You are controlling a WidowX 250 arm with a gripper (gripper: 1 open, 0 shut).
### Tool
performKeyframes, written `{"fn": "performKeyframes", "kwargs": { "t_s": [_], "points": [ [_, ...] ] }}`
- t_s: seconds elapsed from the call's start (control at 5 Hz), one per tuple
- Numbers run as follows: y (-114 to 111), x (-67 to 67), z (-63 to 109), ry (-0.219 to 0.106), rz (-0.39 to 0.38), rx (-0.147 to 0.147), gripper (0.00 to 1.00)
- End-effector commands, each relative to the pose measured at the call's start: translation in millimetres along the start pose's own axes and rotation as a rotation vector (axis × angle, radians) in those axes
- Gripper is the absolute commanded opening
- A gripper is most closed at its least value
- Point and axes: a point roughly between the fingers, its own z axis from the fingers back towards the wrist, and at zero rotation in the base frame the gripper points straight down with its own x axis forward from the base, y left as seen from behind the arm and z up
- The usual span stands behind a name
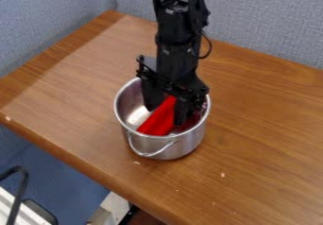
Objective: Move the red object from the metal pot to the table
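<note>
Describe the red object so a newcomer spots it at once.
On the wood-grain table, find the shiny metal pot near the front edge. Inside, below the black pincer, the red object leans at a slant: the elongated, bright red piece against the pot's silver wall.

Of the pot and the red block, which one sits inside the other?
The red block: it leans within the metal pot, whose rim surrounds it.
</note>
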Motion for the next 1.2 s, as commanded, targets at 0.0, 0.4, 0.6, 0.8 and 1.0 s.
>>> {"fn": "performKeyframes", "kwargs": {
  "t_s": [0.0, 0.4, 0.6, 0.8, 1.0],
  "points": [
    [6.0, 8.3, 9.1, -0.042, 0.014, 0.01, 0.0],
    [6.0, 9.1, 8.2, -0.041, 0.019, 0.012, 0.0],
    [5.8, 9.4, 7.9, -0.041, 0.022, 0.013, 0.0],
    [5.8, 9.8, 7.7, -0.041, 0.025, 0.014, 0.0],
    [5.8, 10.2, 7.2, -0.041, 0.027, 0.014, 0.0]
  ]
}}
